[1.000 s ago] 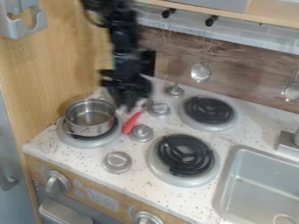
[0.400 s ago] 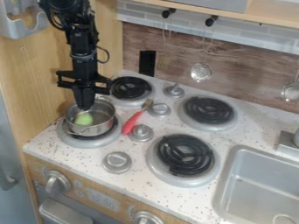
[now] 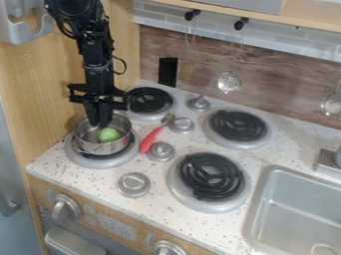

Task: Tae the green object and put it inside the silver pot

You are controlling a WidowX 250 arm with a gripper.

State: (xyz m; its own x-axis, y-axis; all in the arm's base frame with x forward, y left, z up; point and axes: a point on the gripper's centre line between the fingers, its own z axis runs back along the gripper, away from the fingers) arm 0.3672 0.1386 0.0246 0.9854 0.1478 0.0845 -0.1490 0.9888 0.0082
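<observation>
The black gripper point(image 3: 100, 123) hangs from the upper left over the silver pot point(image 3: 101, 148), its fingertips reaching down inside the rim. It is open, with a narrow gap between its fingers. The round green object point(image 3: 108, 134) lies inside the pot, just below and to the right of the fingertips, and is not held. The pot stands on the front left burner.
A red-handled utensil point(image 3: 150, 139) lies right of the pot, by silver knobs point(image 3: 161, 151). Black coil burners point(image 3: 212, 176) are behind and to the right, and a grey sink point(image 3: 299, 211) is at the lower right.
The arm has come from the right of the pot to over it. The green object, first seen in the pot below the fingertips, has shifted right, and the fingers have parted slightly.
</observation>
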